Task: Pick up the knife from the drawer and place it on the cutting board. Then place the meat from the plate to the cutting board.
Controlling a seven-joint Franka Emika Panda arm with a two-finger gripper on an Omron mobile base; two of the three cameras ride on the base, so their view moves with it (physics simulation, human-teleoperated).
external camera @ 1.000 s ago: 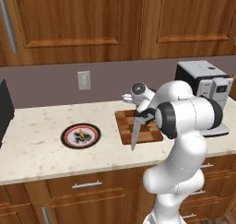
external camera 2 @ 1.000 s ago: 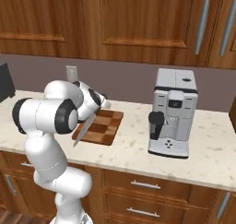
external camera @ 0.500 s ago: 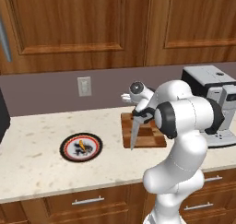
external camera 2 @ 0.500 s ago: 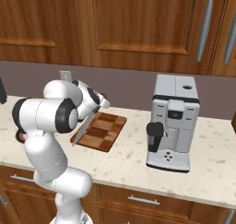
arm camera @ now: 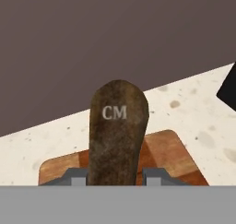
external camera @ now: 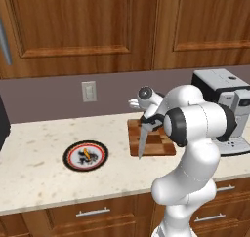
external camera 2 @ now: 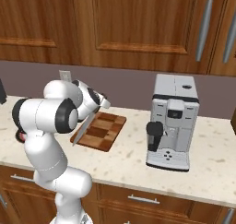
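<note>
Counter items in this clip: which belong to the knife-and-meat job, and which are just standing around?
Job things: knife held in the gripper; cutting board; plate; meat on the plate.

Just there: coffee machine; wall outlet; upper cabinets; counter drawers.

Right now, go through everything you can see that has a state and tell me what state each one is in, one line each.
gripper: shut on the knife handle
knife: held above the counter, blade slanting down over the cutting board's front edge
cutting board: flat on the counter, nothing lying on it
meat: on the plate
plate: flat on the counter, left of the board
upper cabinet doors: closed
</note>
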